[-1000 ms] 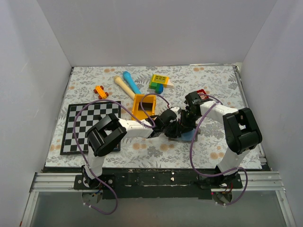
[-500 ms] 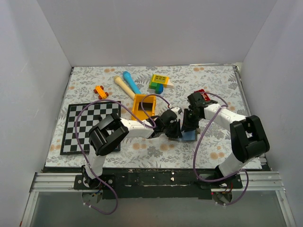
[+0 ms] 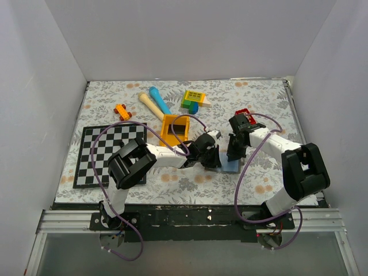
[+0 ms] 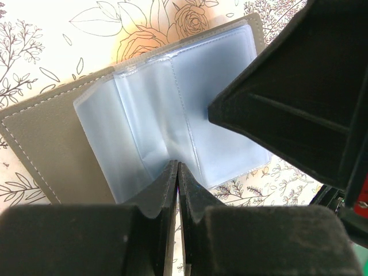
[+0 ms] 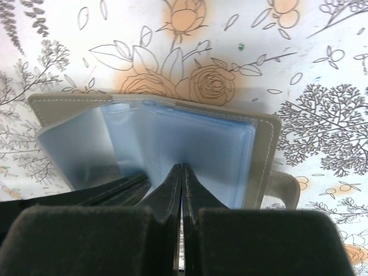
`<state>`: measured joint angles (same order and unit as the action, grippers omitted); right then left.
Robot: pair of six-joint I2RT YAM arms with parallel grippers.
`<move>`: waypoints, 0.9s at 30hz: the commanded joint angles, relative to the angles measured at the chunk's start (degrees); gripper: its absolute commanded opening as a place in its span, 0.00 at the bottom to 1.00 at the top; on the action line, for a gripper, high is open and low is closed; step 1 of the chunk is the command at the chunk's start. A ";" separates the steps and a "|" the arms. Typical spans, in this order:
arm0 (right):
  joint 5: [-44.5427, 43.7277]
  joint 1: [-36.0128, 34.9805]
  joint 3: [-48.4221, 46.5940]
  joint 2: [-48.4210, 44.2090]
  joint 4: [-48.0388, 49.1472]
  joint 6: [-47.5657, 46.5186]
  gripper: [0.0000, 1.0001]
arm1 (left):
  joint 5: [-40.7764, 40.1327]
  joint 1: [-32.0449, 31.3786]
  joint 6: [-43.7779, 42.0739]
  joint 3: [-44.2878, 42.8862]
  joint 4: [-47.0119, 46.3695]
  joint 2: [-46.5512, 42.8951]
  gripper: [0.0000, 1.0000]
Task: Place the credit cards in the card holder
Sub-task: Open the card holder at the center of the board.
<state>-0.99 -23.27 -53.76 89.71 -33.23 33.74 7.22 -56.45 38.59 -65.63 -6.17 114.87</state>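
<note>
Holder (image 3: pixel 229 165) lies open flat on the floral cloth, mid-table, right between the two arms. Its grey cover (image 4: pixel 52 138) is face down and the pale blue pockets (image 4: pixel 172 109) face up.

L gripper (image 3: pixel 211 158) is closed tight. In its own cam the tips (image 4: pixel 177 167) sit at the near edge of the pockets, touching the plastic. Can't tell if a sleeve is nipped between them.

R gripper (image 3: pixel 234 150) is closed too, nothing visibly between the pads. Its tips (image 5: pixel 181 168) are right at the pockets (image 5: pixel 190 138), with the snap tab (image 5: pixel 284 187) off to one side. It faces the L gripper across the holder, v. close.

Can't pick out a card for sure. There's a dark thin-edged shape beside the R tips, but it could be a card or the other gripper.

Handling, my guess:
- Holder is light and floppy. It'd slide on the cloth if pushed, so one side needs pinning.
- Sleeves are thin, soft and slick plastic. They'd buckle, and the mouths want to lie shut.
- Best hold prob. the stiffer stitched cover edge, or lift one sleeve lip.
- Cards would be stiff, thin and smooth. Pinch by a short edge and feed in end-on, square to the mouth.
</note>
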 commanded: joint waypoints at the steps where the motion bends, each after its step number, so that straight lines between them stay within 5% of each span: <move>1: -4.89 0.33 0.14 1.25 -2.80 1.68 0.01 | -3.27 0.46 -0.80 0.06 4.77 -1.05 0.03; 27: -3.31 0.42 -0.47 2.84 -2.54 0.80 0.01 | -6.43 5.38 -1.32 6.30 8.72 -18.79 0.06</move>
<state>-3.51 -23.22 -53.76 91.72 -34.59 34.70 2.92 -51.22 38.22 -60.40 1.45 102.08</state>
